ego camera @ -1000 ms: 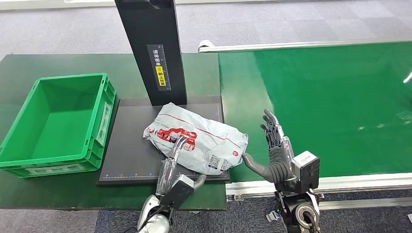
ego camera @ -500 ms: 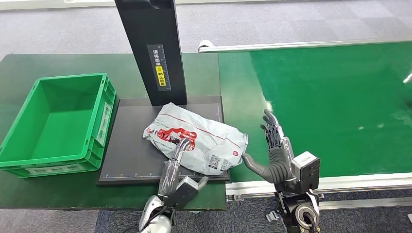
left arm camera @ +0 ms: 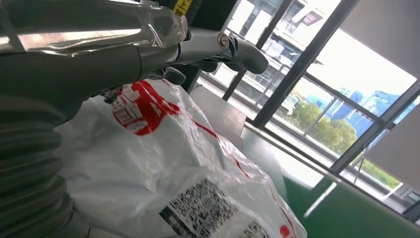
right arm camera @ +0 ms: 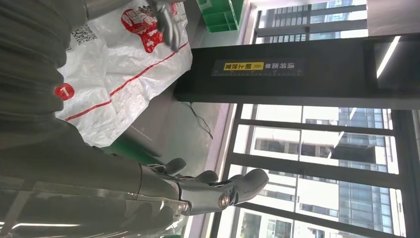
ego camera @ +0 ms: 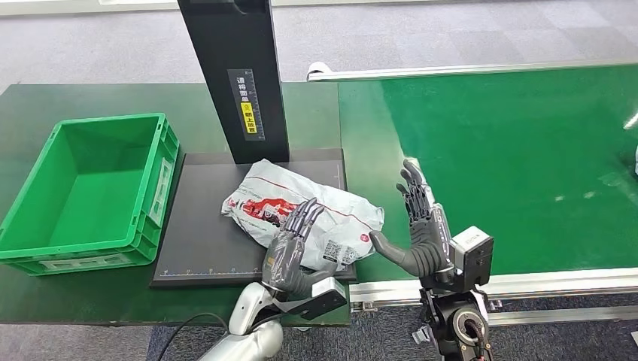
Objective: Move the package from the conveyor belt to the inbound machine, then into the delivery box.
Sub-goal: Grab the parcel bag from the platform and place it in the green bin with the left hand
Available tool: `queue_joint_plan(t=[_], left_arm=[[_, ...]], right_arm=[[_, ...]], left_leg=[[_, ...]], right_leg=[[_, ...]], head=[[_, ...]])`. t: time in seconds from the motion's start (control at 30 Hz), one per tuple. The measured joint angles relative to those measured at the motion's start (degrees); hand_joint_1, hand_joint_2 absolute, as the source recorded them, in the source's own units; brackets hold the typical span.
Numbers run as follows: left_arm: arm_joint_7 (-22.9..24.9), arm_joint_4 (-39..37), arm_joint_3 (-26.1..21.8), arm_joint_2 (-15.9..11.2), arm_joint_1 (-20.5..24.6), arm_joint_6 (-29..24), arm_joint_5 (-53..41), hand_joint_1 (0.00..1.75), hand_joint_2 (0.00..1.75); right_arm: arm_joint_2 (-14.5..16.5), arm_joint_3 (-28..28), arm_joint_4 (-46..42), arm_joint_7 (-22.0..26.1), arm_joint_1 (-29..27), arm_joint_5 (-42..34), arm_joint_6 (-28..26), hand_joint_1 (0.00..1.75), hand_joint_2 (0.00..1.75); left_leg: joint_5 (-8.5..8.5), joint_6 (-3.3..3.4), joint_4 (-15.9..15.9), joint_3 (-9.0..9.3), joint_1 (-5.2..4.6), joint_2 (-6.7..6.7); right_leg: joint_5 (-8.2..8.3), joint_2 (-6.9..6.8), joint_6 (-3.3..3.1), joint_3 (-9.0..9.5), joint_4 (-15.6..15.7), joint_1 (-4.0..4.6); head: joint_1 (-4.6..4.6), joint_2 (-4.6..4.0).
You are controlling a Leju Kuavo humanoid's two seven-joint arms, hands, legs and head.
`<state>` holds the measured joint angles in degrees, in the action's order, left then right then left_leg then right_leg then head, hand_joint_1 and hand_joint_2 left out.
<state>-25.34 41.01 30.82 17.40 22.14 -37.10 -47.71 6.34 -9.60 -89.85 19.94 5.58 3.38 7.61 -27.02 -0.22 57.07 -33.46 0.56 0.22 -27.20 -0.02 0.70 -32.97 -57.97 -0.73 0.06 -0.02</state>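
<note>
Grey fingers of the left robot hand (ego camera: 295, 252) lie spread over the near edge of the white package (ego camera: 301, 212), gripping nothing. That package lies just ahead of it on the black plate of the inbound machine (ego camera: 203, 241), its long axis running left to right. The right robot hand (ego camera: 418, 233) stands open just beside the package's right end. The delivery box (ego camera: 90, 188) sits further left on the tabletop, so I judge the left robot hand the better placed.

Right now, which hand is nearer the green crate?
Left. The left hand is over the white package on the black scanner platform, which lies next to the green crate. The right hand is open beyond the package's far end, at the conveyor belt edge.
</note>
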Motion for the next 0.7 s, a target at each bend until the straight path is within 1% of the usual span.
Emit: queue_joint_plan(t=[0.1,0.2,0.6,0.63,0.7], left_arm=[[0.7,-3.7,1.5,0.8,1.8,0.0,1.2,0.00,1.75],[1.3,-6.1,3.3,1.1,2.7,0.1,2.4,0.00,1.75],[2.7,-10.2,8.4,1.2,4.4,0.1,6.5,0.01,1.75],[2.8,-10.5,8.7,1.2,4.5,0.0,6.8,0.09,1.75],[2.9,-10.9,9.2,1.3,4.7,0.0,7.3,0.78,1.75]], right_arm=[[0.1,-0.4,0.4,0.0,0.6,-0.3,0.1,0.00,1.75],[0.1,-0.6,0.9,0.0,1.0,-0.5,0.1,0.00,1.75],[-0.1,-0.8,2.5,0.3,2.7,-0.9,-0.4,0.00,1.75],[-0.1,-0.9,2.7,0.4,2.8,-0.9,-0.4,0.00,1.75],[-0.1,-1.0,3.1,0.6,3.1,-1.0,-0.5,0.00,1.75]], left_leg=[[0.00,0.00,0.0,0.00,0.00,0.01],[-0.01,0.00,0.0,-0.01,0.00,0.00],[0.00,0.00,0.0,-0.01,0.00,0.00],[0.00,0.00,0.0,-0.01,0.00,0.00],[0.00,0.00,0.0,-0.01,0.00,0.01]], right_leg=[[0.00,0.00,0.00,-0.01,0.0,0.00],[0.00,0.00,0.00,-0.02,0.0,0.00],[0.00,0.00,0.00,-0.01,0.0,0.00],[0.00,0.00,0.00,-0.01,0.0,0.00],[0.00,0.00,0.00,-0.01,0.0,0.00]], head=[[-0.01,0.00],[-0.02,0.00],[-0.01,0.00],[-0.02,-0.01],[-0.02,-0.01]])
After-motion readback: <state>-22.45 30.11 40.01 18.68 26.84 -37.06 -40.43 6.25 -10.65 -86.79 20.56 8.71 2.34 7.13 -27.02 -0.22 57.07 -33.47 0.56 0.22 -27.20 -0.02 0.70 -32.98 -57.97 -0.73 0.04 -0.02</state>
